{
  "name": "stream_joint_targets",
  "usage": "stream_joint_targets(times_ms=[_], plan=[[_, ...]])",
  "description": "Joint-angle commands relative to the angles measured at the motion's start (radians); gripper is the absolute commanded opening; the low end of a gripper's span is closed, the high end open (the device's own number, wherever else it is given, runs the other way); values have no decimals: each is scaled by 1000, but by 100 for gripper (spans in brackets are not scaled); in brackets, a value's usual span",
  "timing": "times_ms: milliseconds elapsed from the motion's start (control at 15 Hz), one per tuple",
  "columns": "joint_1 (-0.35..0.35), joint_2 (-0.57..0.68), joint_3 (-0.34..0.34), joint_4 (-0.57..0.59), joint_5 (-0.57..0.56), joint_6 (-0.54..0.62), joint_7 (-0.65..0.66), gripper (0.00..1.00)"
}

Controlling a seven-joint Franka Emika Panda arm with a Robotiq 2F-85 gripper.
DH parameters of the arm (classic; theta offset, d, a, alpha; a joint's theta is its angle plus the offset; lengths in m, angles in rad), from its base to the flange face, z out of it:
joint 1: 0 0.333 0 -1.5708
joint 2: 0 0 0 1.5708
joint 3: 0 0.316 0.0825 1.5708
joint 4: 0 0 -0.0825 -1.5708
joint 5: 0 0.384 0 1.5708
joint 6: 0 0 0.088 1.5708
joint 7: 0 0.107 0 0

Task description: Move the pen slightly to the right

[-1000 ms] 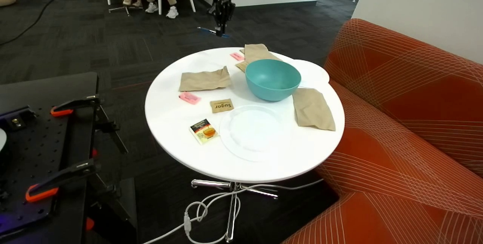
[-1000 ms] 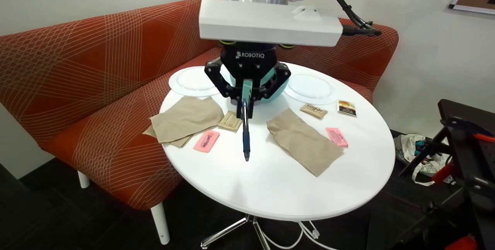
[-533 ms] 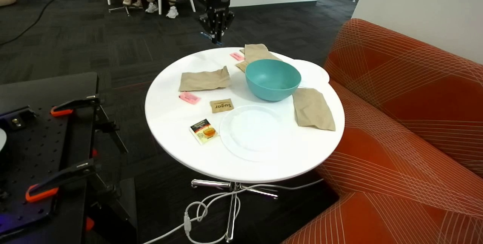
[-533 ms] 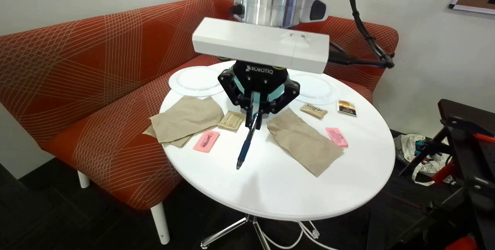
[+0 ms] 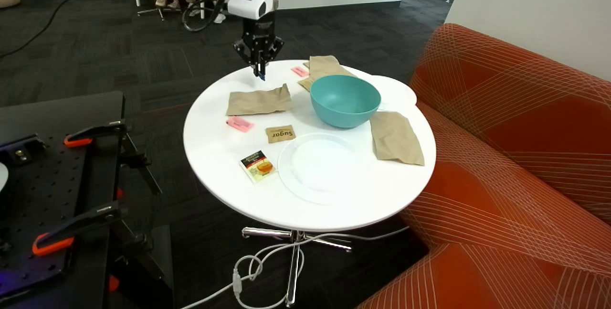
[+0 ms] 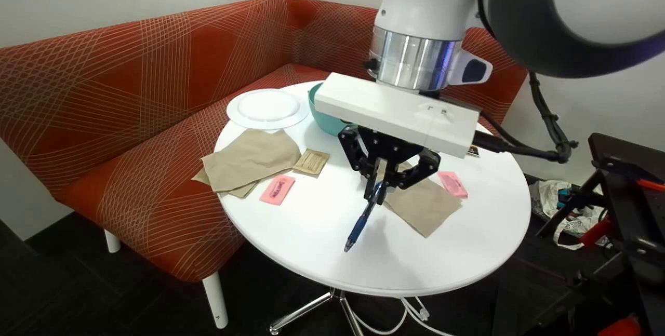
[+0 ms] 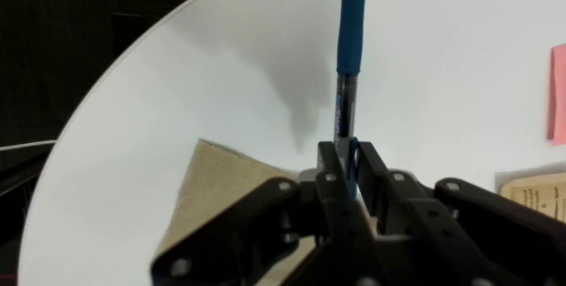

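Now the gripper [image 6: 375,196] pinches the pen [image 6: 358,228] between its jaws above the table [image 6: 311,237], tip pointing near-left in an exterior view; a brown napkin [image 6: 425,204] lies right, a pink packet [image 6: 278,189] left, a teal bowl [image 6: 327,121] far.

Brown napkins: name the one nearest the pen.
The napkin between the pen and the packet marked Sugar in an exterior view; no other napkin shows in the wrist view.
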Motion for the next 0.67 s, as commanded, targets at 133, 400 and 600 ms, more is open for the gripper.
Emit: stream_joint_targets(times_ms=[133,400,600], plan=[[1,-70,-3,-132,46,120,63,4],[43,-82,-56,-156,-3,142,145,7],[87,-93,-111,-159,-74,130,218,47]])
